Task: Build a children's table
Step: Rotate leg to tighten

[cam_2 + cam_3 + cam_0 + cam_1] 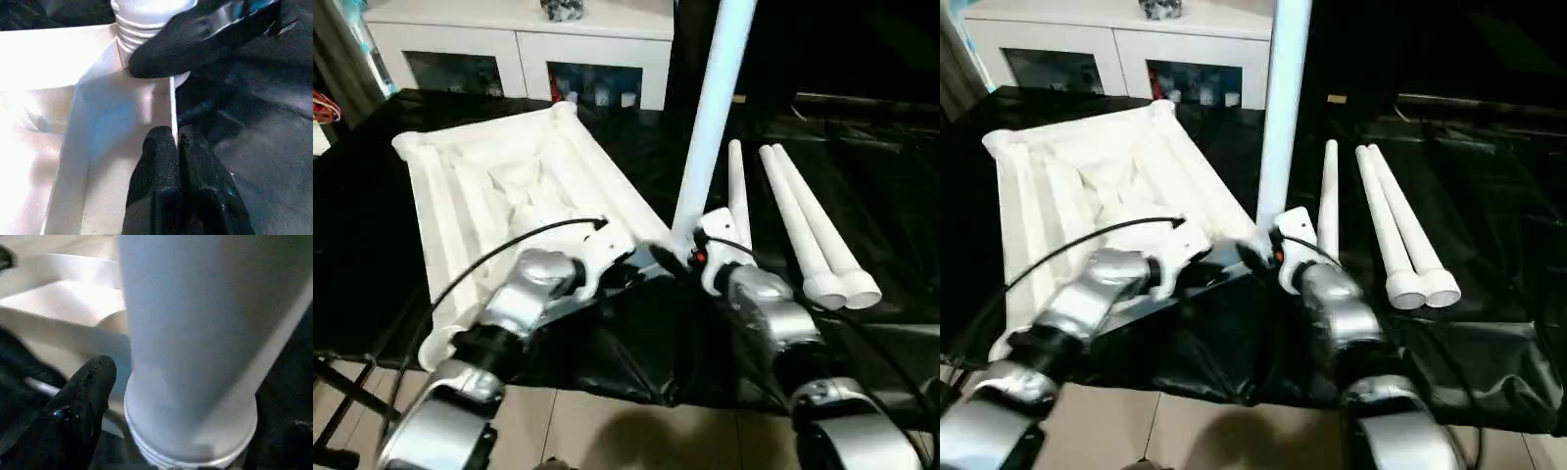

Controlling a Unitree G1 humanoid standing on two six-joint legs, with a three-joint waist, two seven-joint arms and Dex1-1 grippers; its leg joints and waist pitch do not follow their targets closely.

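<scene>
Table top point(499, 211) is lying upside down on the black-covered bench. Left gripper point(175, 147), jaws clenched, is pinching its rim beside the upright leg point(710, 117). Right gripper point(690, 257): open, not grasping. Risk: a half-threaded leg tipping toward the spare legs point(813, 230).

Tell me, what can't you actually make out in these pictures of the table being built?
- Upright leg: its top is cut off by the upper edge of both eye views.
- How far the leg's threaded end sits in the table top: the right gripper's finger covers the joint in the left wrist view.
- Cabinet: contents behind its glass doors too small and dark to tell.
</scene>
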